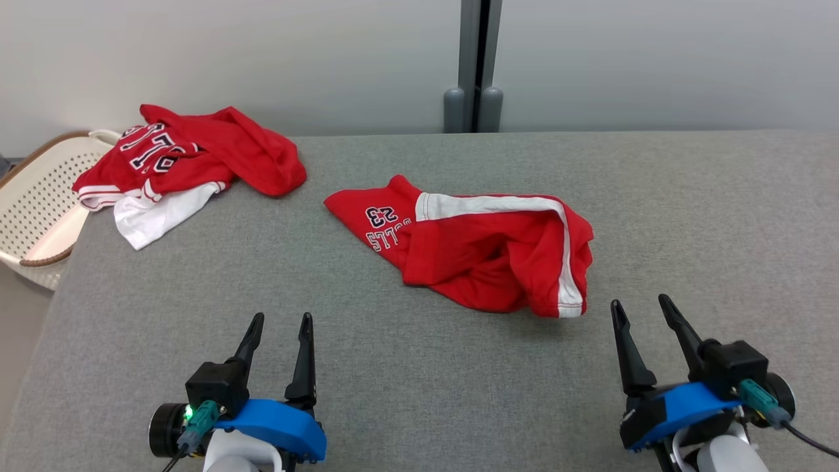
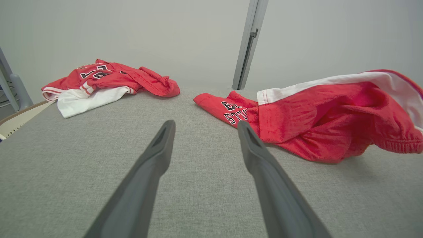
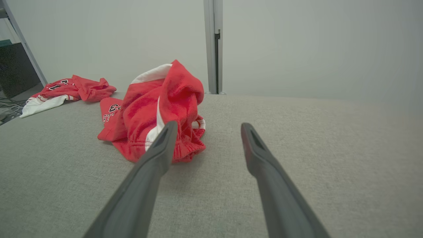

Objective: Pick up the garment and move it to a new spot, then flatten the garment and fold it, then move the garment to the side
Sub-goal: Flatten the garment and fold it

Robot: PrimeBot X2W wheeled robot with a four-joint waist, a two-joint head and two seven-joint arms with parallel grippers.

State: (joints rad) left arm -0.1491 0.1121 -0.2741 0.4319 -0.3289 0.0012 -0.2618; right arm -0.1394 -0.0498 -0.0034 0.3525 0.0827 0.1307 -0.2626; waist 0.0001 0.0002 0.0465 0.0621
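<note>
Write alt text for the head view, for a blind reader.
Crumpled red shorts with a white stripe lie on the grey table; the left gripper and right gripper sit open at the bottom. A red-and-white jersey lies far left, beside a white basket.

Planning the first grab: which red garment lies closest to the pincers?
The shorts marked 23, centre; the jersey pile lies far left by the basket.

Grey coarse-woven cloth, matt and a bit nubbly, is stretched over the tabletop (image 1: 419, 393). The red shorts (image 1: 485, 255) are made of soft knit fabric with a fine mesh-like texture. On the left hand (image 1: 282, 317) the fingers (image 2: 157, 158) are moulded in smooth matt dark plastic. The basket (image 1: 39, 196) is done in perforated cream plastic.
</note>
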